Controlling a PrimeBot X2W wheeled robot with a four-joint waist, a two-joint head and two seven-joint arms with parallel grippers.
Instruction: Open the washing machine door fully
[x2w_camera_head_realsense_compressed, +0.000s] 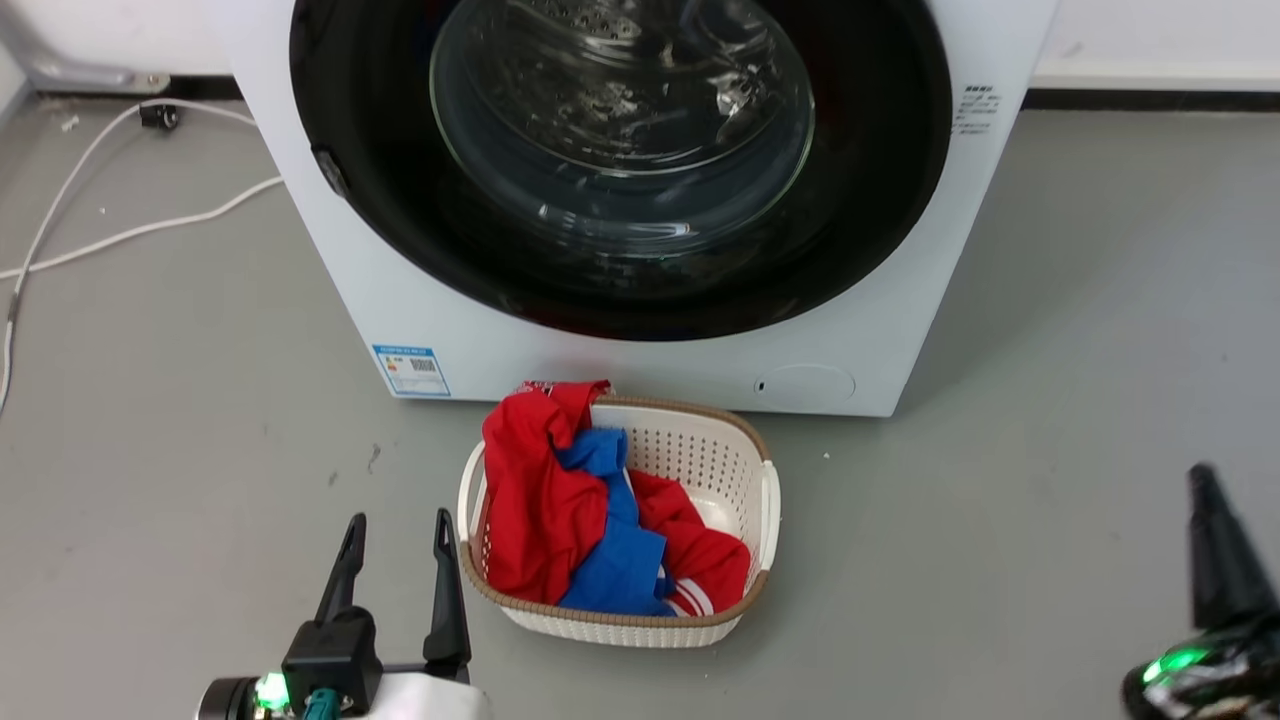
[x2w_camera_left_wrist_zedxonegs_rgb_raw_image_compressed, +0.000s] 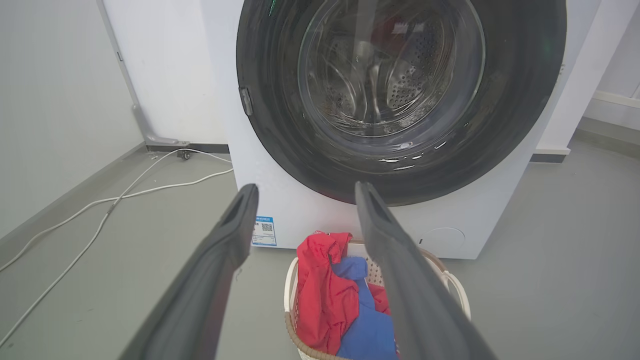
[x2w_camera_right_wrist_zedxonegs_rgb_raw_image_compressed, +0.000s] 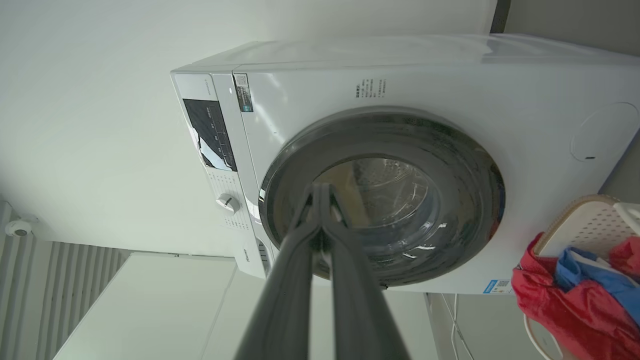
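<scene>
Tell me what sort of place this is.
Probably a laundry or utility room: a white front-loading washing machine with a round glossy black door, and a white perforated plastic basket of red and blue clothes on grey floor.

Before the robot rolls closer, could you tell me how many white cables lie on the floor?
2, both left of the washing machine: one cable curves from the wall, the other cable runs out from the machine's side. More may hide behind it.

My head camera: high, angled down at the floor (x2w_camera_head_realsense_compressed: 1050, 350); washing machine door (x2w_camera_head_realsense_compressed: 620, 170) upper centre, basket (x2w_camera_head_realsense_compressed: 620, 625) lower centre. My left wrist camera: low, level, facing the door squarely, near. My right wrist camera: rolled sideways, farther back. All share door and basket.
</scene>
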